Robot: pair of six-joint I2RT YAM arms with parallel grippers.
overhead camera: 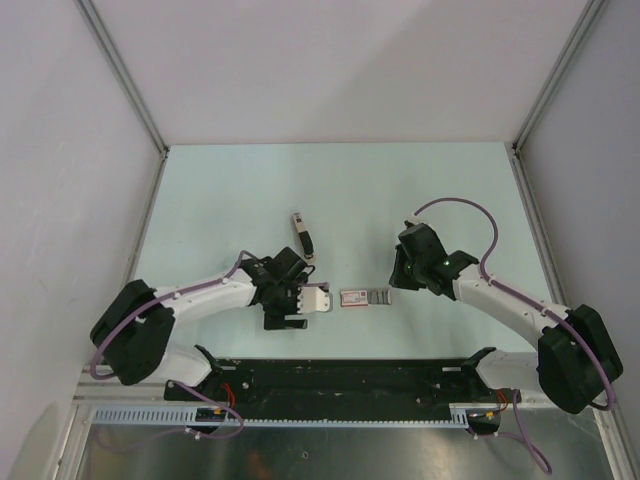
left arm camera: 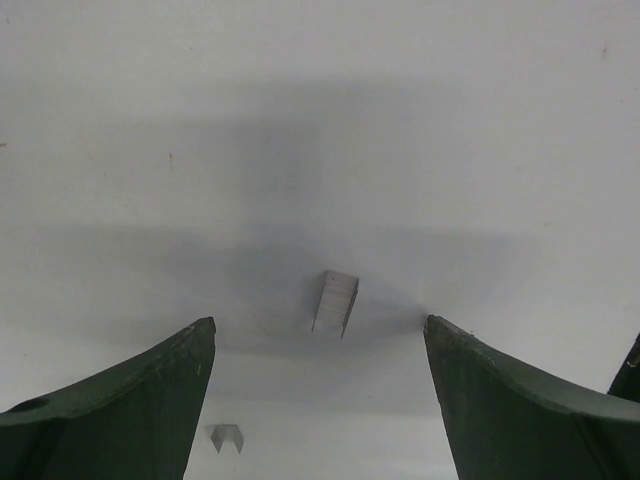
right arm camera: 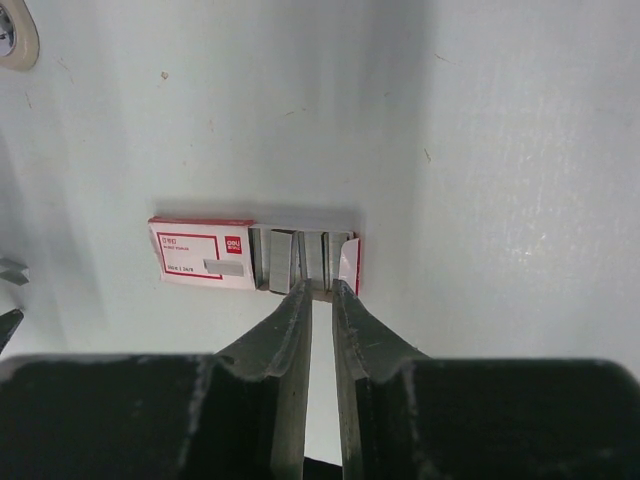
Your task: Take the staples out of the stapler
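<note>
The stapler [overhead camera: 302, 240], dark with a pale far end, lies on the table beyond both grippers; no gripper touches it. My left gripper [overhead camera: 287, 296] points down at the table, open and empty. In the left wrist view its fingers [left arm camera: 318, 322] stand wide apart over a short silvery staple strip [left arm camera: 335, 302]; a smaller staple piece [left arm camera: 226, 437] lies nearer. My right gripper [overhead camera: 398, 282] is at the open right end of the red-and-white box [overhead camera: 363, 298]. In the right wrist view its fingers [right arm camera: 321, 288] are nearly together above the box [right arm camera: 200, 255], with nothing between them.
White walls and metal posts close in the table [overhead camera: 340, 190] at the back and sides. A black rail [overhead camera: 340, 380] with the arm bases runs along the near edge. More staple strips lie side by side in the box's open end [right arm camera: 275, 258].
</note>
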